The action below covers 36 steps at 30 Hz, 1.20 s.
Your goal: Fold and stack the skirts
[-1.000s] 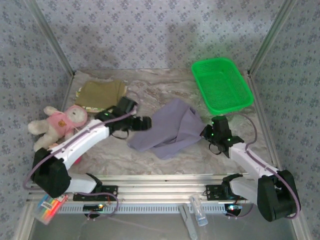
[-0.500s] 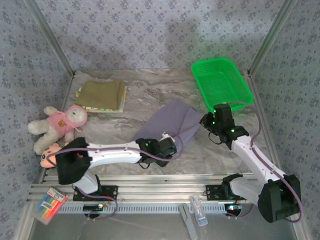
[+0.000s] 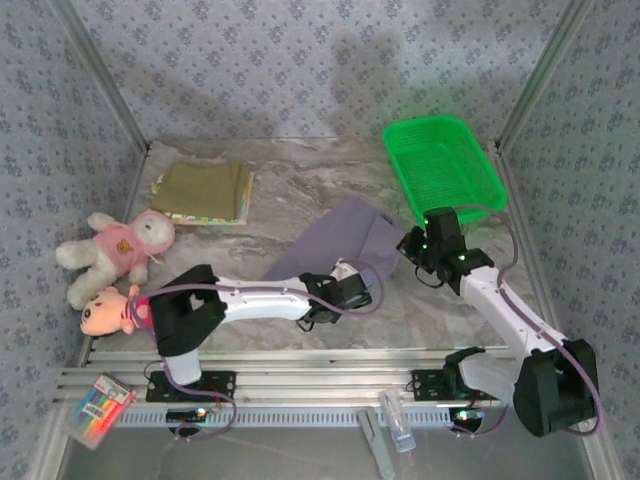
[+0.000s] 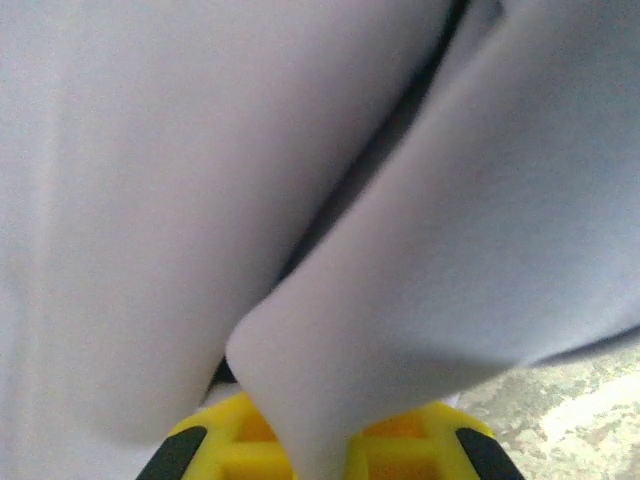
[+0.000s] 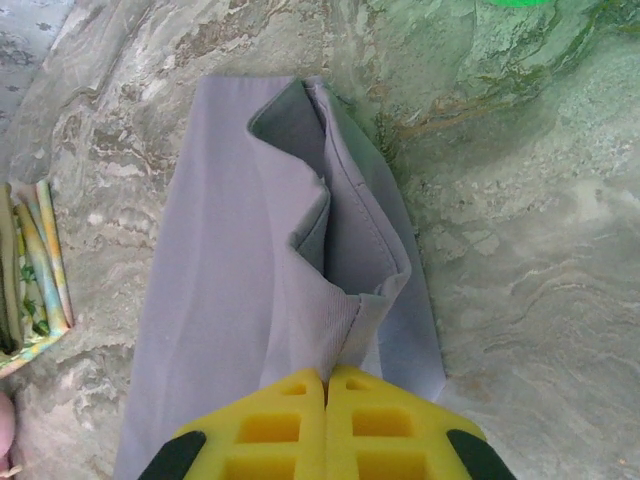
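My left gripper [image 3: 345, 282] and right gripper [image 5: 325, 390] both pinch the purple skirt [image 3: 345, 238], lying unfolded mid-table [image 3: 300, 180]. The olive skirt [image 3: 205, 187] tops a folded pile far back. I think this one's last.

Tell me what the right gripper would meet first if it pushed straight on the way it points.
The lavender skirt pinched in the right gripper lies straight ahead; past its far edge comes the marble table, though depth is unclear.
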{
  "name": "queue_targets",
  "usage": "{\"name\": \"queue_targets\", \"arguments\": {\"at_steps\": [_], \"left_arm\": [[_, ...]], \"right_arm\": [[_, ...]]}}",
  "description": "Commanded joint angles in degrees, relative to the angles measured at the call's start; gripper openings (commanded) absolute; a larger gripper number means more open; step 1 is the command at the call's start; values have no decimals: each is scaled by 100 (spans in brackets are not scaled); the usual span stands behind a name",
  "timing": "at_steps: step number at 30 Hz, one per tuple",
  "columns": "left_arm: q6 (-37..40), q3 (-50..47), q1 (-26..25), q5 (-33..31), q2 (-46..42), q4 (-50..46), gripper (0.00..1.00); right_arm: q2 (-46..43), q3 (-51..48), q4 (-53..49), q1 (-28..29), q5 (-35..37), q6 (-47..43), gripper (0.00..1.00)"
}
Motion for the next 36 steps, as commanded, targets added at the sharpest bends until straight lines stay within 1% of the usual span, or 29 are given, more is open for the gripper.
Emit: {"name": "queue_targets", "arguments": {"at_steps": [1, 2, 4, 6, 8, 10, 13, 17, 19, 22, 24, 26, 28, 30, 32, 33, 34, 36], "left_arm": [[148, 107, 123, -382, -1094, -227, 0], [339, 130, 221, -323, -1425, -264, 0], [799, 174, 561, 162, -2029, -323, 0], [1316, 265, 1113, 745, -2577, -420, 0], [1899, 517, 1876, 1598, -2976, -483, 0], [2455, 877, 2352, 1885, -3109, -516, 0], [3192, 1591, 2832, 2140, -2905, -698, 0], [3920, 2621, 3503, 2616, -2167, -944, 0], [4234, 3331, 3820, 2688, -1699, -1271, 0], [4633, 4700, 4260, 2737, -992, -1796, 0], [4884, 5841, 4427, 2732, -517, -2224, 0], [5067, 6830, 4512, 2671, -133, -2642, 0], [5230, 7736, 4509, 2525, 198, -3073, 0], [5381, 8399, 4409, 2310, 397, -3513, 0], [5456, 8305, 4267, 2166, 313, -3684, 0], [5490, 8004, 4128, 2032, 180, -3693, 0], [5499, 7587, 3972, 1818, 5, -3617, 0], [5467, 6099, 3461, 1233, -569, -3150, 0]], "right_arm": [[-300, 528, -209, -27, -71, 181, 0], [-332, 688, -237, -22, -98, 218, 0], [-352, 1003, -250, -41, -143, 283, 0], [-299, 1281, -57, -76, -169, 357, 0], [-84, 1695, 202, -130, -195, 342, 0], [199, 2129, 498, -182, -163, 204, 0], [706, 2851, 906, -196, -109, 22, 0], [1559, 3854, 1313, -208, -113, -140, 0], [2003, 4408, 1394, -239, -151, -181, 0], [2624, 5409, 1363, -284, -244, -260, 0], [2953, 6092, 1201, -307, -316, -355, 0], [3117, 6518, 1074, -328, -418, -410, 0], [3109, 6613, 1051, -346, -538, -439, 0], [2921, 6427, 989, -372, -644, -532, 0], [2614, 5921, 981, -394, -761, -665, 0], [2381, 5534, 986, -411, -803, -764, 0], [2171, 5124, 976, -427, -826, -876, 0], [1534, 4007, 1097, -449, -836, -1066, 0]]}}
